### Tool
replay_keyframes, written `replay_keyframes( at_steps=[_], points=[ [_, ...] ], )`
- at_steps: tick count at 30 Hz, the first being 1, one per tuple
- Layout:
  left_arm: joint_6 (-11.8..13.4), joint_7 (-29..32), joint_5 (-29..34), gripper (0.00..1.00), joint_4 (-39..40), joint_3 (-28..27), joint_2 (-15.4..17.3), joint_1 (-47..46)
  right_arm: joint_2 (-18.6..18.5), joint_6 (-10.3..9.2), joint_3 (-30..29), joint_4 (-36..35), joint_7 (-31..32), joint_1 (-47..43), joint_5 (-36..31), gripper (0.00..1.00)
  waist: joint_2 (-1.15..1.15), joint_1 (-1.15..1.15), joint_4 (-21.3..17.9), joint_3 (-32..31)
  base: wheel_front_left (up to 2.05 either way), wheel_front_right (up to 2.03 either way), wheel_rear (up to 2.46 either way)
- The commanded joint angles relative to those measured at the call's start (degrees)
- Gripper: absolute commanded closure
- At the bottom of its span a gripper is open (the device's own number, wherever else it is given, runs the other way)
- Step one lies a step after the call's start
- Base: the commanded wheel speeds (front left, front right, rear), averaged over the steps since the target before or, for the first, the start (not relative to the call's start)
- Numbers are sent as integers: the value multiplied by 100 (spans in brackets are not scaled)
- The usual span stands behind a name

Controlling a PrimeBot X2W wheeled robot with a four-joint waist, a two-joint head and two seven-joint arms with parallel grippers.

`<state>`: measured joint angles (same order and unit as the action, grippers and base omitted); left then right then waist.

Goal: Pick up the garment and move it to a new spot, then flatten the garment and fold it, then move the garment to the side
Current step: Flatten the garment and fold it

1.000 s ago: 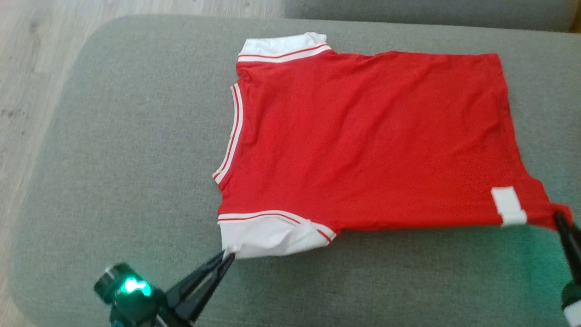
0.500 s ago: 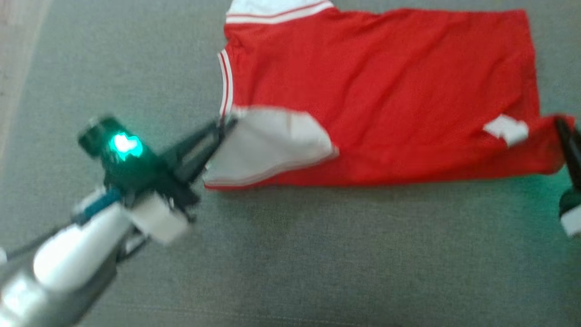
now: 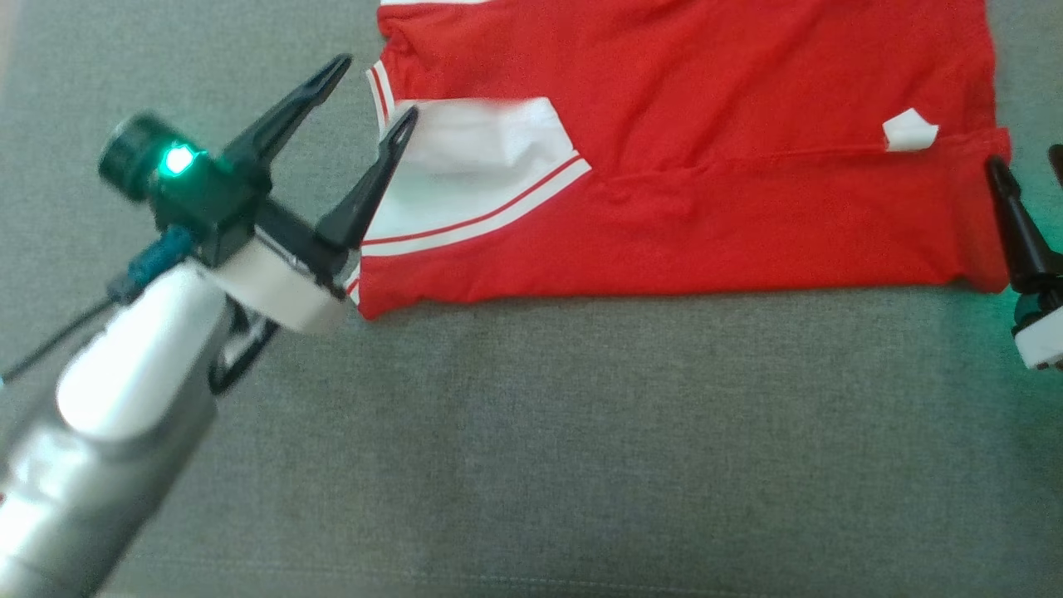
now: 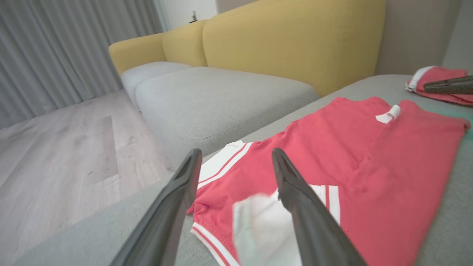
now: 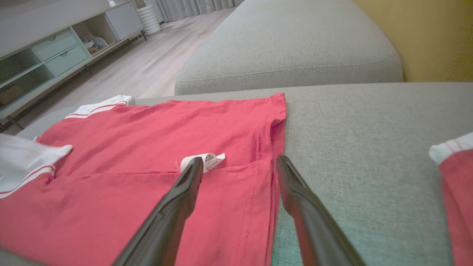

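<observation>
**A:** Which step is this?

**B:** Folding, by my reading. The shirt (image 3: 706, 108) lies on the grey cushion (image 3: 531, 432) with its near long edge turned over onto the body. The white sleeve (image 3: 473, 158) sits on top of the red. The label (image 3: 909, 133) shows at the flap's edge, near the hem.

**A:** End effectors?

**B:** The left end effector (image 3: 378, 85) has its fingers wide apart with nothing between them. One fingertip is at the sleeve's corner, but I cannot tell if it touches. The other is over bare cushion beside the collar. The right end effector (image 5: 239, 159) is also wide and empty, over the hem end, with one finger just beside the label.

**A:** So the first fold is in?

**B:** Judged so. The crease runs fairly straight. There is a slight pucker mid-flap, and the sleeve is a little rumpled.

**A:** Next move?

**B:** Probably a second fold, either the far edge brought over or the collar end taken to the hem. I can't say which. Either way it needs fresh grips at two corners. Each must pinch both layers, or the flap may fall open on the lift. After that comes the shift to the side.

**A:** Hazards?

**B:** A second red garment (image 5: 456, 173) lies on the cushion to the right, well apart from the shirt. Keep the right arm clear of it.
</observation>
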<state>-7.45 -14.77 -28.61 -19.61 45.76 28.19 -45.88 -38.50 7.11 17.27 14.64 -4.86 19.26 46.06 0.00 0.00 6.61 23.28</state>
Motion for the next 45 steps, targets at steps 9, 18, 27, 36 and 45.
replay_keyframes(
  at_steps=[9,18,27,36,45],
  points=[
    [181,130,-603,0,-283,-443,-150,1415,-142,37,-74,-26,-454,-459,17,0,0,0,-19,-392,0,0,0],
    [538,1004,-1077,0,-652,-454,-266,1758,-40,37,47,-34,-436,-485,87,0,0,0,-126,-404,0,0,0],
    [369,1369,-1223,100,-614,-310,-248,1742,32,37,282,257,-206,-332,178,0,0,0,-134,-365,0,0,0],
    [292,1295,-1205,100,-461,-256,-150,1712,51,37,594,882,658,-110,114,2,0,0,-7,-378,0,0,0],
    [220,1140,-1156,100,-302,-102,-36,1922,-338,37,753,680,1336,-454,2,100,0,0,17,-766,0,0,0]
  ],
)
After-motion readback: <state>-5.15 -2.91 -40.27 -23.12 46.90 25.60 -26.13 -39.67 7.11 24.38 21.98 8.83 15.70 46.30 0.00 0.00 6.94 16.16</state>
